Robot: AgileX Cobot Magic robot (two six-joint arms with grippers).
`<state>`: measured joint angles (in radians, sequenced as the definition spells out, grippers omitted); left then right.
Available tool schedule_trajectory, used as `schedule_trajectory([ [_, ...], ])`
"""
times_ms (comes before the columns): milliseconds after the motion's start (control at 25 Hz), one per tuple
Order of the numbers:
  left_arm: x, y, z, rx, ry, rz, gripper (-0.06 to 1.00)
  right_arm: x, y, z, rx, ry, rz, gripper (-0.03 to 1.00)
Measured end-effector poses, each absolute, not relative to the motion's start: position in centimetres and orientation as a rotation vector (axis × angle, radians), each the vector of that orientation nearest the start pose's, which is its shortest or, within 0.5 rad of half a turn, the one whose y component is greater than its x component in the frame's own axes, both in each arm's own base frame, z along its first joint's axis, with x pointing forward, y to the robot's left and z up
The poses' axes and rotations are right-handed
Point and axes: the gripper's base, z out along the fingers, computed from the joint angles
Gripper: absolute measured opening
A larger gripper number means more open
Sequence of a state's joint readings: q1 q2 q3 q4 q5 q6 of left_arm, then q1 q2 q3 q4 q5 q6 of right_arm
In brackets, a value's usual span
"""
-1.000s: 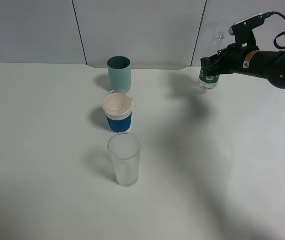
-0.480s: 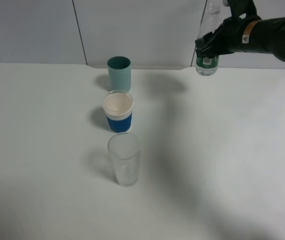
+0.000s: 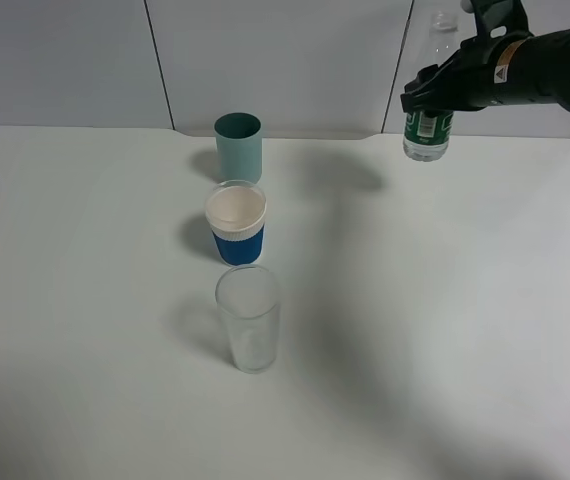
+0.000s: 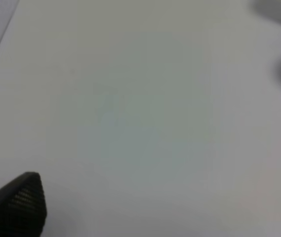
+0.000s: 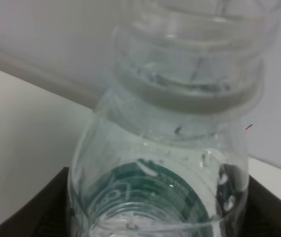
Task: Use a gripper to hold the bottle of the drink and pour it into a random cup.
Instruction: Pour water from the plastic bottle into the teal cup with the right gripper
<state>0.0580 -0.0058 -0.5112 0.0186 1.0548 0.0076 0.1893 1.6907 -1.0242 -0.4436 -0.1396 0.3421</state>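
The right gripper (image 3: 435, 97) pinches the bottle of the drink (image 3: 426, 135) at its shoulder, upper right of the frame, held off the table (image 3: 445, 330). The white print on its green label is unreadable. The cup (image 3: 238, 146) stands upper centre. The left gripper (image 4: 155, 202) is spread wide.

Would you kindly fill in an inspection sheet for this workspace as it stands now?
Surface: white table, no spills seen.
Job's things: small clear plastic bottle with a green label, held off the table, roughly upright; pale teal cylindrical cup, upright, farthest in a row of three.
Clutter: white cup with a blue sleeve and tall clear glass, both upright, nearer the camera than the teal cup.
Hands: right hand shut on the bottle; left hand open, nothing between its jaws.
Cables: nothing seen.
Surroundings: pale grey wall panels behind the table.
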Motion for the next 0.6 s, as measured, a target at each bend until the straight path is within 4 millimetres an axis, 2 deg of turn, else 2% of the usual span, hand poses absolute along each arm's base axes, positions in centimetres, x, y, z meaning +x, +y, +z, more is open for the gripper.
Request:
schedule_trajectory([
  [160,-0.7,0.1,28.1,-0.052,2.021,0.064,0.98,37.1,8.4,25.0,-0.364,2.041,0.065,0.57],
  [400,-0.7,0.1,28.1,-0.052,2.021,0.064,0.98,39.1,11.9,27.9,-0.462,2.023,-0.049,0.57],
  [600,-0.7,0.1,28.1,-0.052,2.021,0.064,0.98,40.3,15.0,28.5,-0.549,1.979,-0.098,0.57],
])
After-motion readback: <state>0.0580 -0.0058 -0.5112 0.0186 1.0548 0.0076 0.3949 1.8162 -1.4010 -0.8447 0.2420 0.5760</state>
